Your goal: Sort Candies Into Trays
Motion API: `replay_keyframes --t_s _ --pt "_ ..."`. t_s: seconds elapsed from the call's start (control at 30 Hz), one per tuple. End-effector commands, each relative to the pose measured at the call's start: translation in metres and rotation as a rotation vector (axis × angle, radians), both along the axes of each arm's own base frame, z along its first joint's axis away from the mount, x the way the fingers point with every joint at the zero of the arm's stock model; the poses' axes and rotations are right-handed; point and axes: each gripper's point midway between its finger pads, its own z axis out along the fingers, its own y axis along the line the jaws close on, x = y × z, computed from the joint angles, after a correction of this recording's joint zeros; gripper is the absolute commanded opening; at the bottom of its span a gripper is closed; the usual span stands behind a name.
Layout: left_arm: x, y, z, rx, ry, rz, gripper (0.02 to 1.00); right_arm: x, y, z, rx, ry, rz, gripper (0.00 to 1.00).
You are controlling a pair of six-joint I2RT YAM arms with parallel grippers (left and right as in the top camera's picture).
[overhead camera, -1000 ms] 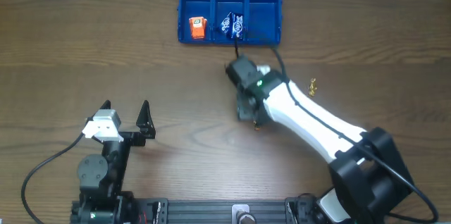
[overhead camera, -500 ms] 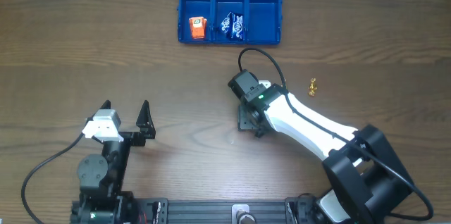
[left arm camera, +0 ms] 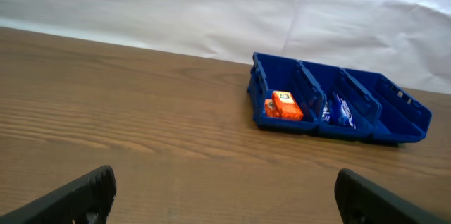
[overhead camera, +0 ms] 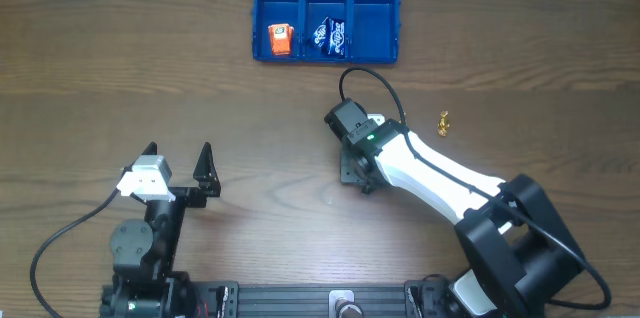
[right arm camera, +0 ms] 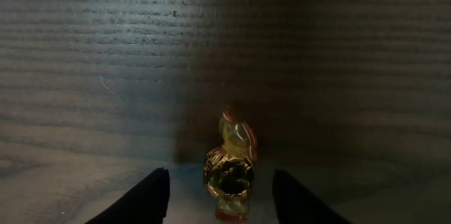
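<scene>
Wood table (overhead camera: 120, 78) all round, white backdrop (left arm camera: 176, 5) behind it in the left wrist view. Blue tray (overhead camera: 380, 56) sits at the far edge, centre, w/ three compartments side by side. Orange candy (overhead camera: 280, 39) lies in the left compartment, blue-wrapped candy (overhead camera: 329, 35) in the middle one.

Right arm: base at the near right corner, white forearm stretched diagonally across to mid-table, wrist bent so the right gripper (overhead camera: 357, 173) points straight down at the wood. Black cable (overhead camera: 365, 80) loops up from the wrist. Right wrist view shows a gold-wrapped candy (right arm camera: 229, 171) lying on the table, twisted end pointing away from the camera, smack between the two fingers (right arm camera: 151, 197). Jaws are spread, one finger each side, w/ a gap to the wrapper on both sides, so no pinch.

Second gold candy (overhead camera: 444, 123) lies on bare table to the right of the forearm, apart from it, well short of the tray.

Left arm: folded low over its base at the near left, left gripper (overhead camera: 178, 148) aimed up the table, fingers spread wide, nothing between them.
</scene>
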Motion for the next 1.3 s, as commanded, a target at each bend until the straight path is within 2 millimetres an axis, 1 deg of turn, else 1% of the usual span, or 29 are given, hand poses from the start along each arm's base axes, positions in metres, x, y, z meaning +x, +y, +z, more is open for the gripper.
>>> replay_keyframes --t_s 0.03,0.2,0.53,0.7,0.77,0.8,0.87,0.97,1.07,1.13,1.2,1.23,1.3 --pt "-0.001 -0.003 -0.016 0.004 0.047 -0.018 0.996 -0.001 -0.006 -0.011 -0.033 0.021 -0.015 0.496" --pt "-0.001 -0.003 -0.016 0.004 0.047 -0.018 0.998 0.001 -0.007 -0.013 -0.039 0.013 -0.017 0.476" --pt "-0.001 -0.003 -0.016 0.004 0.047 -0.018 0.998 0.003 -0.006 -0.013 -0.033 0.005 -0.018 0.211" --pt "-0.001 -0.003 -0.016 0.004 0.047 -0.018 0.996 0.005 -0.004 -0.011 -0.024 -0.006 -0.022 0.154" --pt "-0.001 -0.003 -0.016 0.004 0.047 -0.018 0.996 0.009 -0.001 -0.002 -0.005 -0.032 -0.022 0.141" --pt "-0.001 -0.003 -0.016 0.004 0.047 -0.018 0.998 0.013 0.001 0.007 0.012 -0.059 -0.022 0.137" --pt "-0.001 -0.003 -0.016 0.004 0.047 -0.018 0.998 0.026 0.006 0.036 0.045 -0.145 -0.017 0.134" --pt "-0.001 -0.003 -0.016 0.004 0.047 -0.018 0.996 0.049 0.004 0.098 0.073 -0.302 -0.043 0.128" --pt "-0.001 -0.003 -0.016 0.004 0.047 -0.018 0.998 0.074 -0.005 0.159 0.055 -0.404 -0.059 0.123" --pt "-0.001 -0.003 -0.016 0.004 0.047 -0.018 0.996 0.099 -0.014 0.197 0.018 -0.472 -0.069 0.123" --pt "-0.001 -0.003 -0.016 0.004 0.047 -0.018 0.996 0.128 -0.020 0.227 -0.007 -0.528 -0.076 0.123" --pt "-0.001 -0.003 -0.016 0.004 0.047 -0.018 0.998 0.143 -0.021 0.237 -0.010 -0.549 -0.075 0.123" --pt "-0.001 -0.003 -0.016 0.004 0.047 -0.018 0.998 0.179 -0.025 0.248 -0.022 -0.577 -0.081 0.123"
